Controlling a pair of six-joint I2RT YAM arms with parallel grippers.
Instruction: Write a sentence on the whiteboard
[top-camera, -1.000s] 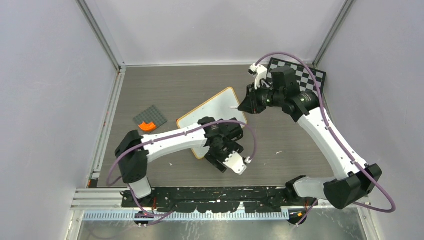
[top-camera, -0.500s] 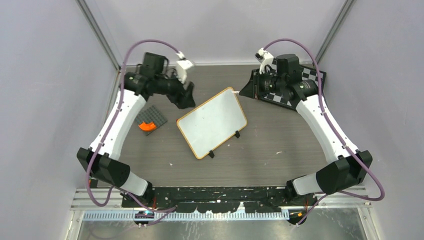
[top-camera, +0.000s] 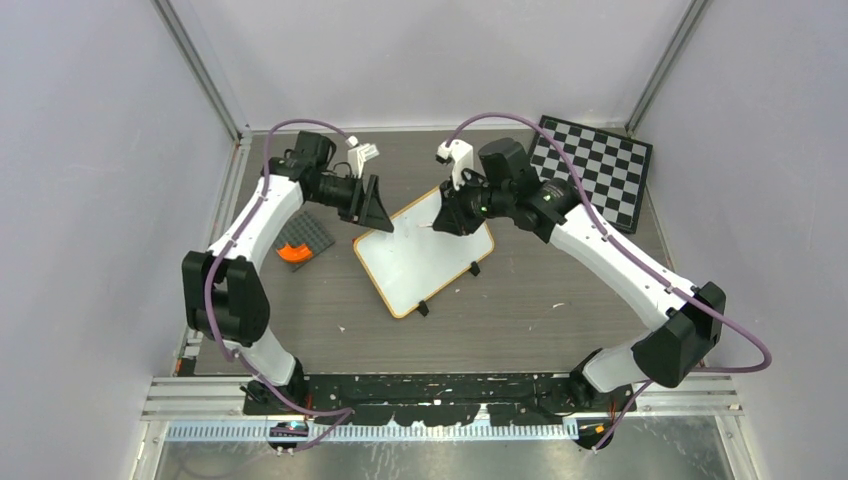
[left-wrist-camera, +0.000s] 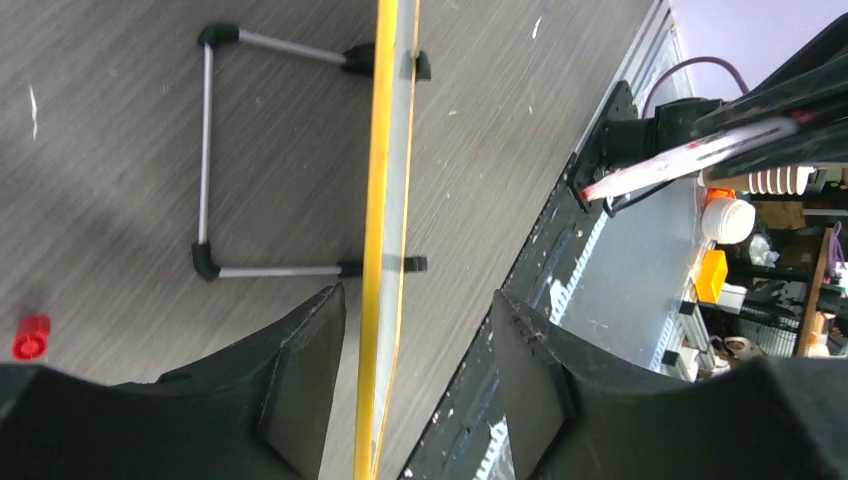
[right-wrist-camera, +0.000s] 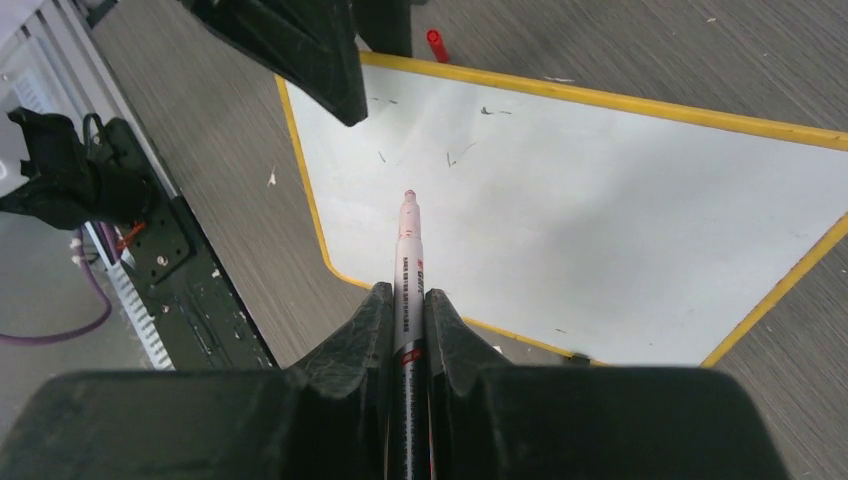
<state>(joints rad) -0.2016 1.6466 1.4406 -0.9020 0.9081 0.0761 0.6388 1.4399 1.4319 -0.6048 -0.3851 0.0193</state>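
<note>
The whiteboard (top-camera: 415, 262) lies tilted at mid-frame, its face apparently blank. The left gripper (top-camera: 382, 220) is at its upper-left corner; the right gripper (top-camera: 443, 222), over its top edge, holds a thin marker (top-camera: 431, 226).

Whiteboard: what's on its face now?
No sentence, only faint specks on the whiteboard. The marker in the right gripper points at it. The left gripper hides one corner.

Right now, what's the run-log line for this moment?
left tool: open, straddling whiteboard rim | right tool: shut on marker, tip toward board face | writing: none yet
</note>
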